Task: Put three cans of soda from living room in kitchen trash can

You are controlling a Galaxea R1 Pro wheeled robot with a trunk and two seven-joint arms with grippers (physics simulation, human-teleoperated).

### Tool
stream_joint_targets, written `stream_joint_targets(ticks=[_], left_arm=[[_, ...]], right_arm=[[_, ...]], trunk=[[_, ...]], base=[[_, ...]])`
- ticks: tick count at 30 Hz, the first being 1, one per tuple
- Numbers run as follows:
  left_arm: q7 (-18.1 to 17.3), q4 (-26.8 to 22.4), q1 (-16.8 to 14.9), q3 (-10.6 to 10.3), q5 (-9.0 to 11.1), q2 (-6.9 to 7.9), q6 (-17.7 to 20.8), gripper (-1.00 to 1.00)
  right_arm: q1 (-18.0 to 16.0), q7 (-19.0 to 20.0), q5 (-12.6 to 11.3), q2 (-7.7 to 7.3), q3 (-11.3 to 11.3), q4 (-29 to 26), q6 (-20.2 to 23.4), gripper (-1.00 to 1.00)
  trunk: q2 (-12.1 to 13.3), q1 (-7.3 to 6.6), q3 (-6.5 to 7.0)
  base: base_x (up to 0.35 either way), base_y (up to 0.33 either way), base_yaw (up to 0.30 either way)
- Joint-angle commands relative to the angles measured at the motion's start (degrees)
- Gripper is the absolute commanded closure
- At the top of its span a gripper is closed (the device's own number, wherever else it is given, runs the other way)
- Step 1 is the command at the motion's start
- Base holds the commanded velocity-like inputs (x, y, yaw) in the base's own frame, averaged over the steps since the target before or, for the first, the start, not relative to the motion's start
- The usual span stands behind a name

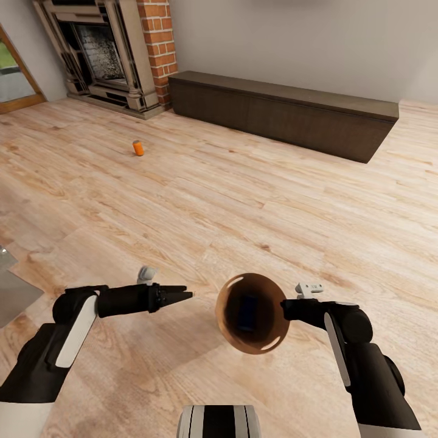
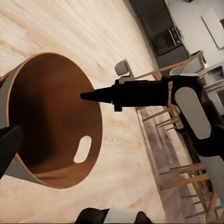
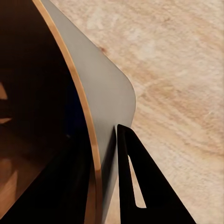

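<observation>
The right gripper (image 1: 285, 307) is clamped on the rim of the tash can (image 1: 263, 342), one finger (image 3: 140, 186) outside the wall and the other inside, and holds the bin above the wood floor (image 1: 243, 201) at about 6 o'clock in the head view, its mouth tipped up toward the camera. Inside it, against the dark interior, lies a blue can of soda (image 1: 247, 312), seen end to end. The left wrist view looks into the same bin from its side: copper-brown inner wall (image 2: 51, 116) with an oval handle slot, pale outer shell.

The left gripper (image 1: 190, 294) hangs at about 7 o'clock, fingers spread open with nothing between them, tip aimed at the bin and a short gap away from its rim.

An orange can of soda (image 1: 139, 148) stands on the floor at about 11 o'clock, well apart from the robot, in front of the brick fireplace (image 1: 115, 48). The long dark bench (image 1: 286, 112) runs along the wall from 12 to 2 o'clock
</observation>
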Motion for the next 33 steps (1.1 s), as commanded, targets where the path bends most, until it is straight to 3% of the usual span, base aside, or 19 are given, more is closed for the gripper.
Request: stream_joint_targets(ticks=[1,23,24,26,33], left_arm=[[-0.1,0.0,0.0,0.0,0.0,0.11,0.0,-1.0],[0.4,0.6,0.0,0.0,-0.6,0.03,0.6,-1.0],[0.1,0.9,0.0,0.2,-0.5,0.37,0.5,-1.0],[0.0,1.3,0.0,0.1,-0.5,0.55,0.5,-1.0],[0.1,1.5,0.0,0.0,-0.5,0.55,0.5,-1.0]], right_arm=[[0.0,0.3,-1.6,0.01,0.0,0.0,0.2,1.0],[0.0,0.4,-1.5,-0.34,-0.1,0.0,0.2,1.0],[0.0,0.3,0.1,-0.36,-0.4,0.0,0.1,1.0],[0.0,0.4,0.6,-0.35,-0.5,0.0,0.2,1.0],[0.0,0.5,8.5,-0.7,-0.5,0.0,0.2,1.0]], trunk=[[0.0,-0.01,0.0],[0.0,-0.01,0.0],[0.0,0.0,0.0],[0.0,0.0,0.0],[0.0,0.0,0.0]], base=[[0.0,0.0,0.0],[0.0,0.0,0.0],[0.0,0.0,0.0],[0.0,0.0,0.0],[0.0,0.0,0.0]])
